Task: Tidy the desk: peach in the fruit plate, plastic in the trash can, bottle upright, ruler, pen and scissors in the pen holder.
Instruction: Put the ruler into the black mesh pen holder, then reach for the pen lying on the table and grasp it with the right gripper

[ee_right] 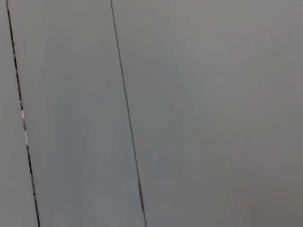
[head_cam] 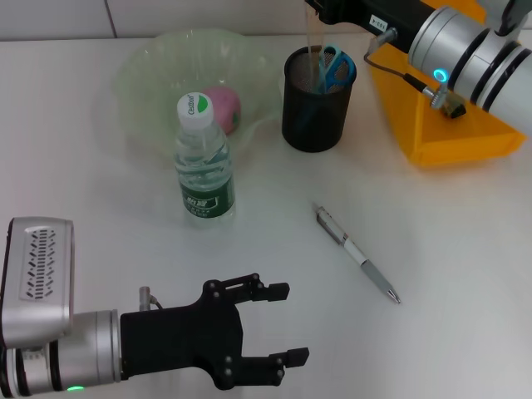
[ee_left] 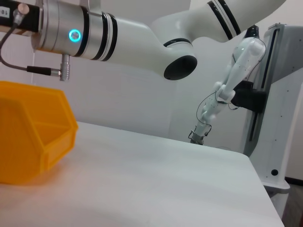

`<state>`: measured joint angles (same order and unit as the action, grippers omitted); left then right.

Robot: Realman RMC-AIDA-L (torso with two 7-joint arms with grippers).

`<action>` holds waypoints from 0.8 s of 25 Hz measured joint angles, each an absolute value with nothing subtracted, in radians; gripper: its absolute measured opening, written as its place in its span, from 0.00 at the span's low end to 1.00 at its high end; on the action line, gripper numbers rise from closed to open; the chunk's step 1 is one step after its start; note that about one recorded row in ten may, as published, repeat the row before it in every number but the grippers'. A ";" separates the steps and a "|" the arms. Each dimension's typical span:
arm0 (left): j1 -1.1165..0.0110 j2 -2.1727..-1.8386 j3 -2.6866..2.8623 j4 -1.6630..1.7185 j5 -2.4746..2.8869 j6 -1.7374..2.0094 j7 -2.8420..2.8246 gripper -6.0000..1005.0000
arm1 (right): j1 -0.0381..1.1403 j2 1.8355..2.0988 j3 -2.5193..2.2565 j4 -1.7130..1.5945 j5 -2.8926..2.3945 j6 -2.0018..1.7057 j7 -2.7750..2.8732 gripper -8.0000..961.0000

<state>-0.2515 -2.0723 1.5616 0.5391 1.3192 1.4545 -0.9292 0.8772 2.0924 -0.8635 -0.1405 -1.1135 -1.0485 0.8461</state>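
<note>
**A:** Head view has most of it. The clear plastic water bottle with the white cap and green label point(head_cam: 203, 160) stands upright, left of centre, and the pink peach point(head_cam: 223, 108) sits behind it in the pale green translucent fruit plate point(head_cam: 150, 62) in the upper left. The black mesh pen holder point(head_cam: 316, 112) at top centre already holds blue-handled scissors point(head_cam: 336, 68) and a clear ruler point(head_cam: 311, 46) poking straight up. The silver and white pen point(head_cam: 358, 253) lies flat on the white desk point(head_cam: 465, 266), right of centre, well apart from both arms.

**B:** And the claws?

**A:** The left gripper point(head_cam: 278, 324), at the bottom of the frame, is black with fingers spread, grasping nothing. The right gripper point(head_cam: 337, 10) is up at the top edge, just over the ruler, but it's cut off, so I can't tell whether it's clenched on it. The orange plastic bin point(head_cam: 449, 125) sits under that arm.

**B:** What could go wrong?

**A:** My guess: if the ruler is released while leaning, it could tip the holder or spring out. The pen is round, so a sloppy pinch could roll it away, and the left arm reaching over could clip the bottle.

**B:** Any writing?

**A:** There's printing on the cap and label, but I can't read it. The right wrist view is just blank grey.
</note>
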 joint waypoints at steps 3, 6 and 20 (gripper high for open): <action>-0.252 -2.072 1.562 0.534 1.319 1.456 -0.922 0.80 | 0.866 2.092 -0.864 -0.140 -1.113 -1.060 0.846 0.41; -0.251 -2.072 1.562 0.532 1.317 1.462 -0.918 0.80 | 0.855 2.092 -0.869 -0.142 -1.114 -1.066 0.846 0.43; -0.253 -2.071 1.557 0.541 1.313 1.498 -0.917 0.80 | 0.663 2.089 -0.883 -0.434 -1.114 -1.284 1.104 0.66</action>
<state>-0.2526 -2.0705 1.5573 0.5409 1.3130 1.4981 -0.9172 0.6635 2.0888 -0.8829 -0.4341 -1.1144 -1.2836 1.1043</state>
